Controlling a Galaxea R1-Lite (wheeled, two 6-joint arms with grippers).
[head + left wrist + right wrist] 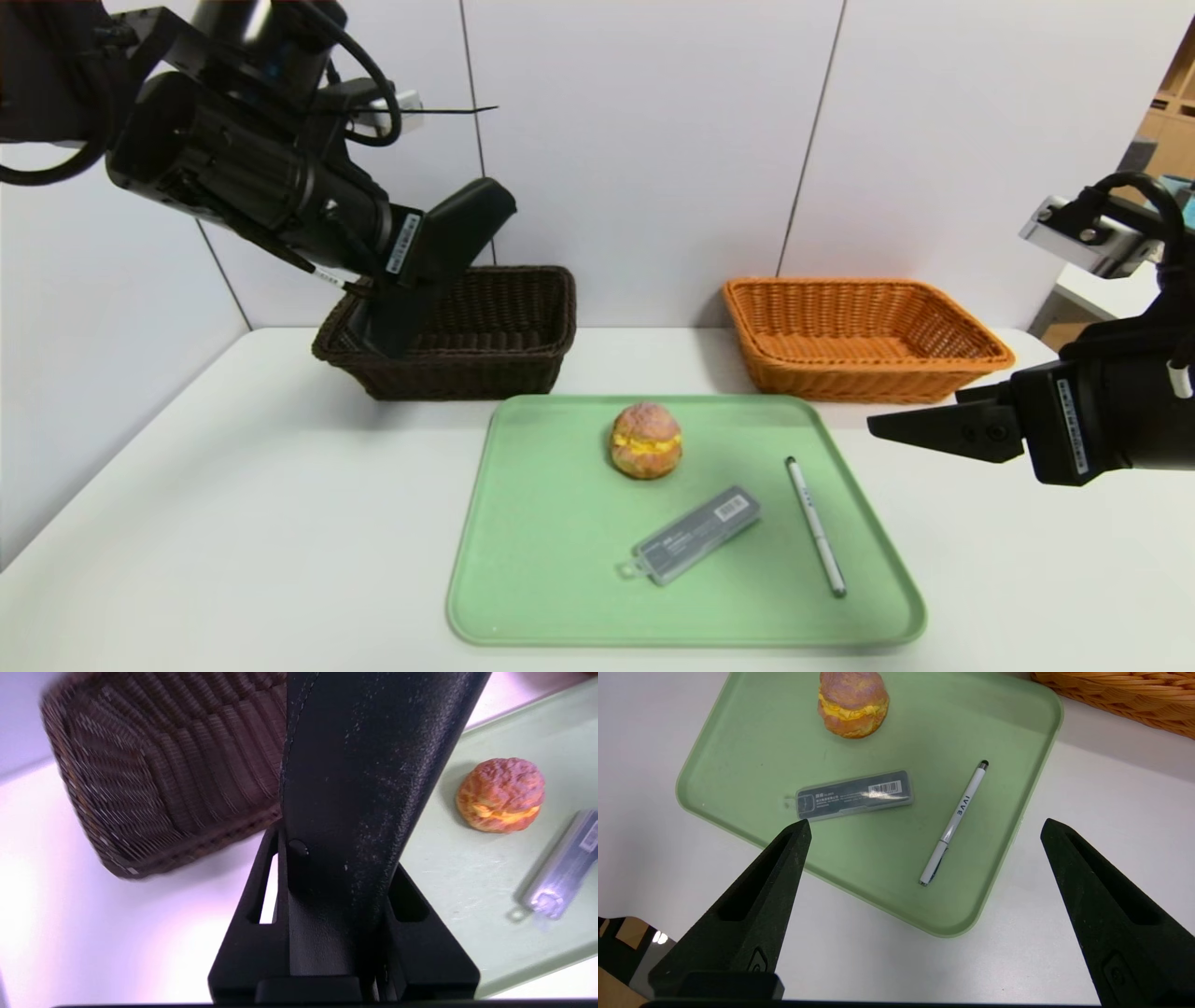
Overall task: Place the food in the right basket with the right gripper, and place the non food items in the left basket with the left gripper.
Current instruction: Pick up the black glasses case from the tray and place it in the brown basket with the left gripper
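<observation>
i read the left gripper (pixel 397 308) raised above the dark brown left basket (pixel 523 308) at the back left of the white table (pixel 233 523), jaws narrow and clamped on a stiff black leather-like case (pixel 457 233) that sticks up past the fingers; in the left wrist view the black case fills the gap between the fingers (pixel 252 891) and hides part of the basket (pixel 154 765). i read the right gripper (pixel 896 427) hanging off the right edge of the green tray (pixel 523 579), in front of the orange right basket (pixel 859 336), jaws wide and holding nothing; the right wrist view shows both fingers (pixel 752 914) spread far apart over the table. the bun (pixel 645 440) sits near the tray's back edge, about centred. the grey plastic case (pixel 695 535) lies flat in the tray's middle toward the front, angled. the white pen (pixel 815 525) lies near the tray's right edge, running front to back, apart from the case. the orange basket stands at the back right of the table, just behind the tray's back right corner.
</observation>
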